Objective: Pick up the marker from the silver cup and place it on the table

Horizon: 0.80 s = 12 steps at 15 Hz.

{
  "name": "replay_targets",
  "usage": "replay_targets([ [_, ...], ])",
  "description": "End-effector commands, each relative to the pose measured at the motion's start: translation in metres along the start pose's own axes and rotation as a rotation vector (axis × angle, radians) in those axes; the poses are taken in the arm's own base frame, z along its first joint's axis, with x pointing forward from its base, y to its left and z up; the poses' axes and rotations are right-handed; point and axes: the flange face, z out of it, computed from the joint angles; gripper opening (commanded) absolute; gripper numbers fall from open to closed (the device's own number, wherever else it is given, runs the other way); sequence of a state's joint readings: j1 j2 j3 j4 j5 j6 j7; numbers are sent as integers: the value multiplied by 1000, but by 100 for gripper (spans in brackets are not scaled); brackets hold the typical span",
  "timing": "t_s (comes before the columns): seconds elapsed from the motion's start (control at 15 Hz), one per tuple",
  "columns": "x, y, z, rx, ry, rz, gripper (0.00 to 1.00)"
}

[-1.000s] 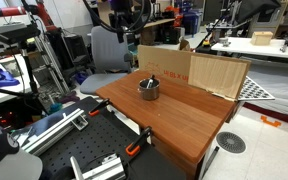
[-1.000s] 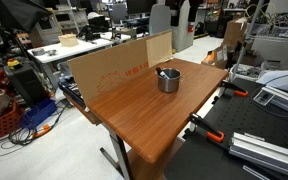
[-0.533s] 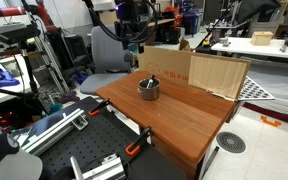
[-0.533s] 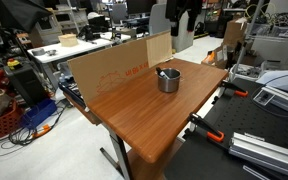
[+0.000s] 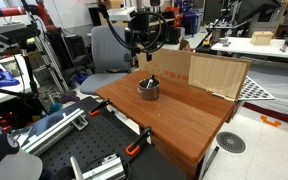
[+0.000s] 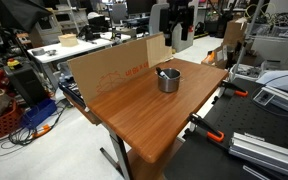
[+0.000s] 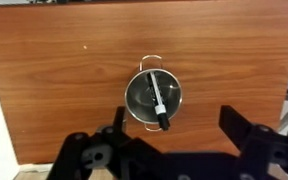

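The silver cup [image 5: 148, 88] stands on the reddish-brown table [image 5: 184, 115] near its far side, and it shows in both exterior views [image 6: 168, 81]. The marker [image 7: 159, 99] leans inside the cup, whitish body with a dark end resting over the rim; it also shows in an exterior view [image 6: 163, 72]. My gripper [image 5: 144, 42] hangs well above the cup, open and empty. In the wrist view its two dark fingers [image 7: 172, 114] spread wide on either side of the cup [image 7: 139, 100], seen from straight above.
A cardboard sheet [image 5: 199, 70] [image 6: 114, 68] stands upright along the table's far edge just behind the cup. Clamps and metal rails [image 5: 94, 165] lie beside the table. White tables with boxes [image 5: 259, 42], chairs and lab gear stand around.
My arm has moved down a little and slightly sideways. The cup and marker have not moved.
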<state>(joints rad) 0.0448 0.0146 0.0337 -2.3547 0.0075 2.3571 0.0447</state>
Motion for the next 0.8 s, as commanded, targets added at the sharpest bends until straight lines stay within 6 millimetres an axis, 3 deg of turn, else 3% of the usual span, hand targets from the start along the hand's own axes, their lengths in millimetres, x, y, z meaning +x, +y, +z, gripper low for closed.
replay_targets([
  [0.0, 22, 1, 16, 0, -18, -3, 100],
  [0.73, 69, 9, 72, -6, -93, 26, 100],
])
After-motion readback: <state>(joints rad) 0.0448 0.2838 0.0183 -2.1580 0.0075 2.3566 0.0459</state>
